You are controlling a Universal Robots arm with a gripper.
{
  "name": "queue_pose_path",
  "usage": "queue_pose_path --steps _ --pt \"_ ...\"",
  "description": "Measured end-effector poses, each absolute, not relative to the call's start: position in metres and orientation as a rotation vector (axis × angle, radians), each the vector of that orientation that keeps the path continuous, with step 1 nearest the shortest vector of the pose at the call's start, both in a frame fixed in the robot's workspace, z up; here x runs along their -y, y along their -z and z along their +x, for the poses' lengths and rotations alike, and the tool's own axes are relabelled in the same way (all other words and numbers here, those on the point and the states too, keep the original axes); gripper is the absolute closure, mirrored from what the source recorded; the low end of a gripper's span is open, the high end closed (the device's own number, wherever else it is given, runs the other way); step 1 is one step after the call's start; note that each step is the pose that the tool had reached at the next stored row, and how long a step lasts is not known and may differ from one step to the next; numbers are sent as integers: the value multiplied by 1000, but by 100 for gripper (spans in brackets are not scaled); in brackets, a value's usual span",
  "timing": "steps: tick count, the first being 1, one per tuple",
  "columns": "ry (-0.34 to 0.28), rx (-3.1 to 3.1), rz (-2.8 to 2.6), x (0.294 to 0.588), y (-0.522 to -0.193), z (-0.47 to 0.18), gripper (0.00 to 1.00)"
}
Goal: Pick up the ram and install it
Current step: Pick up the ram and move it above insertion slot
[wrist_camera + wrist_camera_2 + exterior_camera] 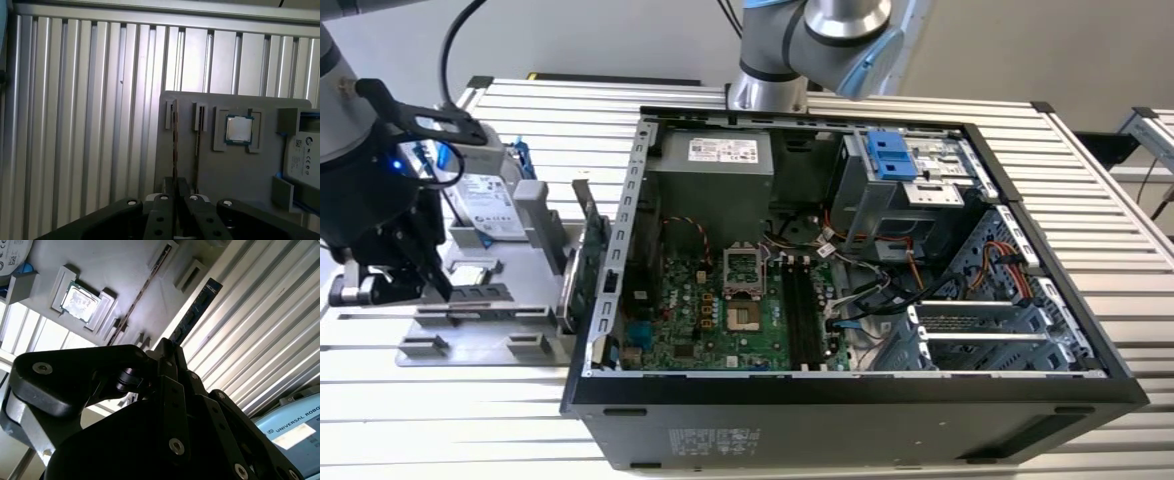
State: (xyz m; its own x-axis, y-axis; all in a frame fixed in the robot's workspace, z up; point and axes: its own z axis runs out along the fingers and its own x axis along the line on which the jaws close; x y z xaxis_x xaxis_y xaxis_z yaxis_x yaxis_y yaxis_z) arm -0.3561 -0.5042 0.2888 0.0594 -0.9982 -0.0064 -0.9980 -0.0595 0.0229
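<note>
The ram (174, 145) is a thin dark stick held on edge above a slotted grey holder tray (235, 170), at the exterior view's left. In the second wrist view its bluish side (197, 307) runs away from the fingertips. My gripper (175, 192) is down over the near end of the stick with its black fingers (172, 370) closed against both faces. The stick has risen out of its slot. In the exterior view the gripper (400, 285) hangs low over the tray's outer side. The motherboard's black slots (803, 310) lie inside the open computer case (854, 385).
A second stick (198, 135) stands in the neighbouring slot. A processor chip (238, 129) and a silver hard drive (487, 205) also sit on the tray (520, 270). A green expansion card (594, 250) stands between tray and case. Ribbed metal table (1121, 200) all around.
</note>
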Motion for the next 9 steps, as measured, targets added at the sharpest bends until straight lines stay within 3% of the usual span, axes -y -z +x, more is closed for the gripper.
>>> queue_pose_path --steps 9 --pt "32 2146 2277 504 -294 -356 100"
